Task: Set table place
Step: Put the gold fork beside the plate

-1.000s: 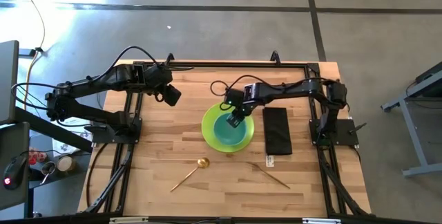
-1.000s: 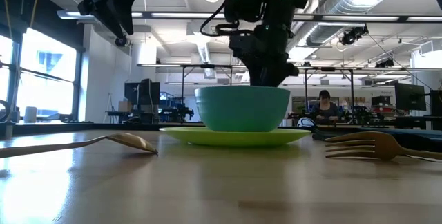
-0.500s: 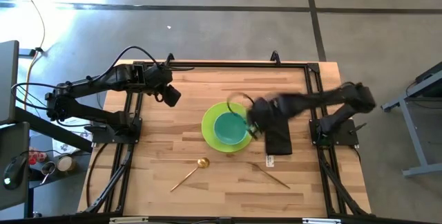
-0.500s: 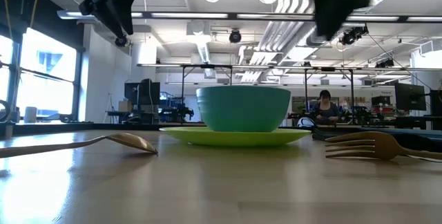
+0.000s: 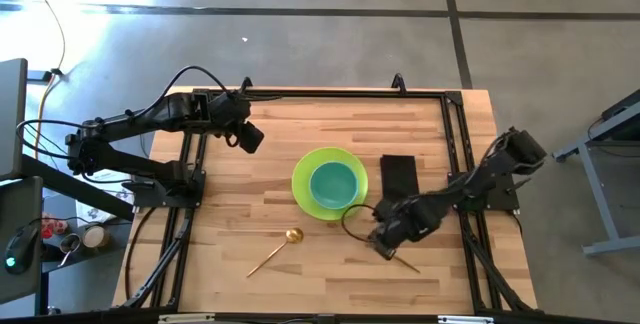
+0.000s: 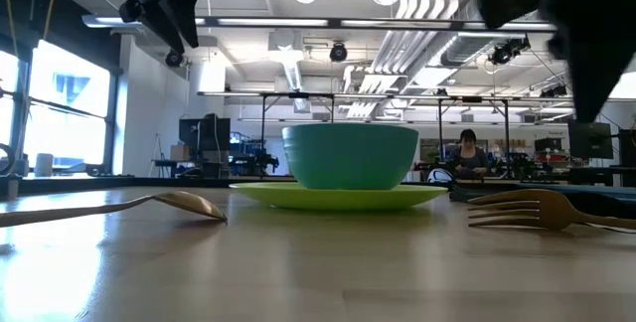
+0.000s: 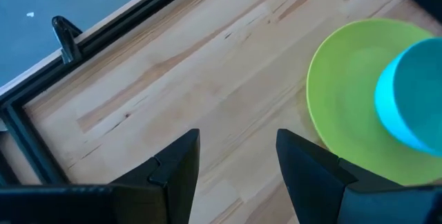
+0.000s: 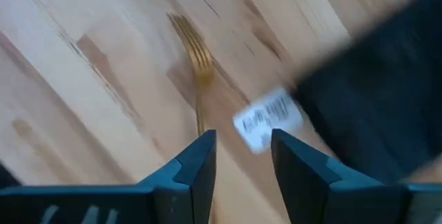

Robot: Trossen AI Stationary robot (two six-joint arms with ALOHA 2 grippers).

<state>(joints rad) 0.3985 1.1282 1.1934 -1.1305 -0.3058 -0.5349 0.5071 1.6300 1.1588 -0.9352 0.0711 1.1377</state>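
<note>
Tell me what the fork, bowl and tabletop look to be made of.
Fork: likely metal with a gold finish; it shines and its tines are thin. Bowl: smooth teal, matte with a soft sheen; ceramic or plastic, cannot tell which. Tabletop: light wood in joined planks, grain visible, framed by a black rail.

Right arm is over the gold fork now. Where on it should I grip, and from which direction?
Grip the fork at mid-handle, coming straight down with the jaws across the shaft. It lies flat on the table, so only its thin sides offer purchase. The handle's free end points away from the black napkin; the white tag crowds the tine end. The right gripper is open above it.
</note>
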